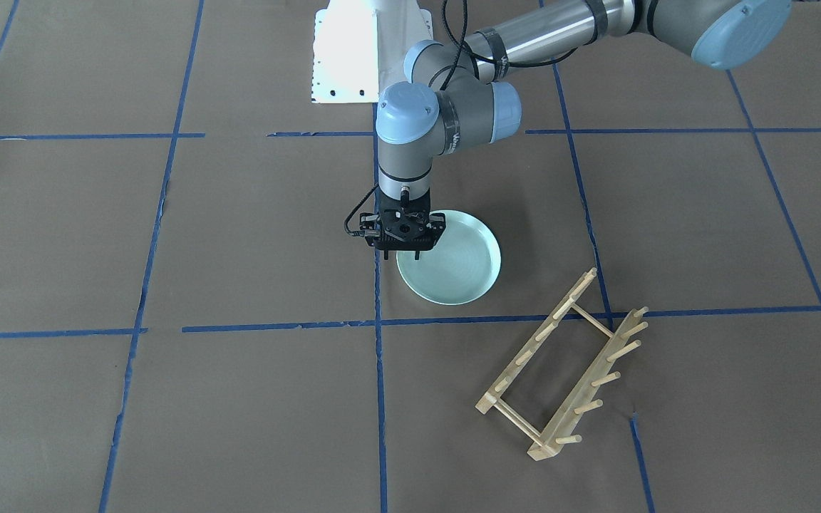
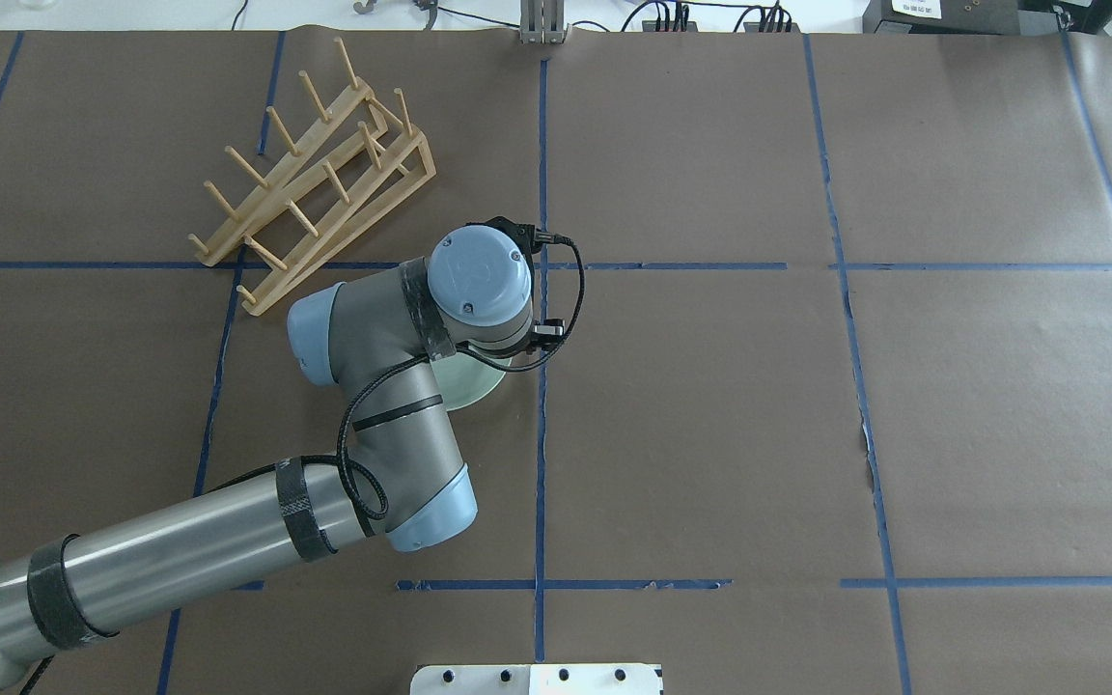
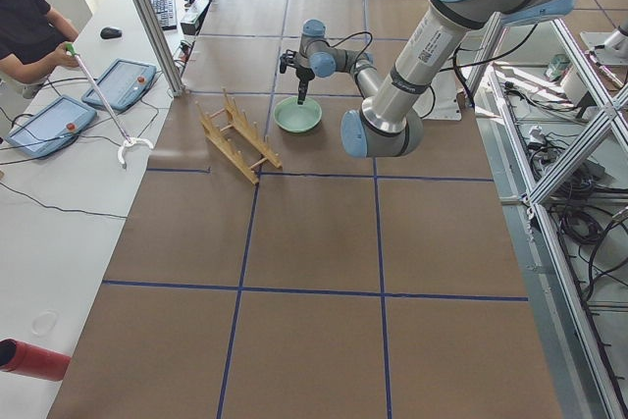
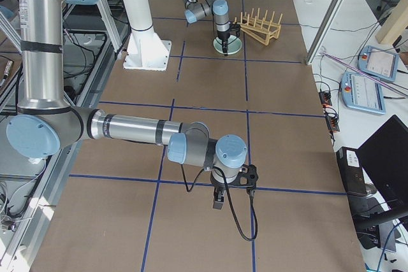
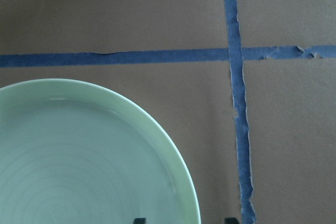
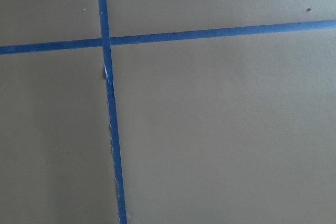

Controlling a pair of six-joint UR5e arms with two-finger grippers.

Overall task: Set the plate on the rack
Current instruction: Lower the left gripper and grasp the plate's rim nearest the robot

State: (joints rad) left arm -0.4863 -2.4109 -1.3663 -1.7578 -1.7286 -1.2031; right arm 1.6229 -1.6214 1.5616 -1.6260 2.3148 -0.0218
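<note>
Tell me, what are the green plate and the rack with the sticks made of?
The plate looks like glazed ceramic. It is pale mint green and shiny, with bright glints and faint rings in it. It could also be hard plastic; the look alone cannot settle that. The rack looks like plain light wood, dull and unpainted, with round pegs like little dowels.

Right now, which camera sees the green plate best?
The front-facing view: the plate shows nearly whole, only its edge under the left gripper. Overhead, the left arm hides most of it; the left wrist view cuts it off; side views show it tiny.
</note>
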